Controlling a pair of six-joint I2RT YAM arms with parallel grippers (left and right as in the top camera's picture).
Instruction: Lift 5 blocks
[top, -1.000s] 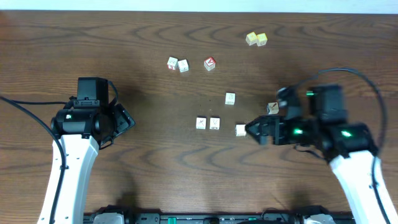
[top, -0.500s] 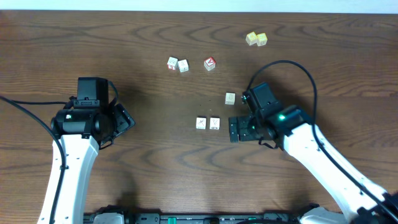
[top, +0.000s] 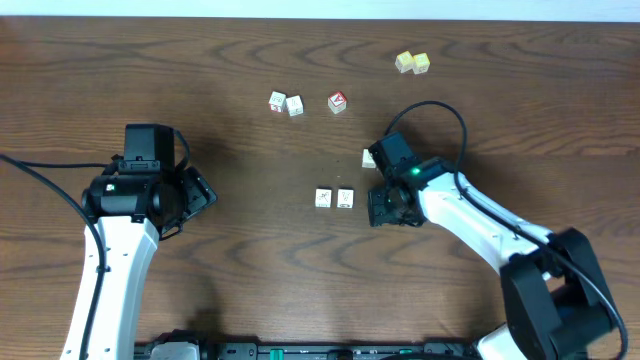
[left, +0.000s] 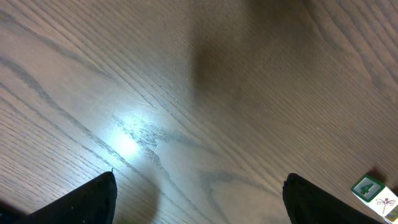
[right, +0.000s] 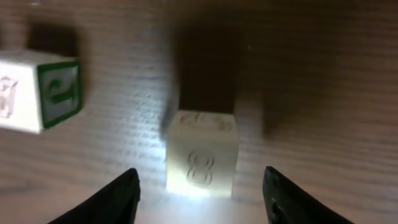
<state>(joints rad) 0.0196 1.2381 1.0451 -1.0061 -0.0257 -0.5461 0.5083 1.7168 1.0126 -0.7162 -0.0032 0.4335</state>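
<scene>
right pincer (right: 200, 186) half open, straddling the 8-marked block (right: 202, 155), gaps both sides, green-faced block (right: 37, 90) nearby, left pincer (left: 202, 202) wide open over the desk (left: 186, 93)

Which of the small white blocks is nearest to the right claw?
The pale block embossed with something like an 8, lying between the fingers of the right claw; the green-faced block sits off to the side, outside them.

Overhead evenly lit; right wrist view blurred, both glary.
</scene>
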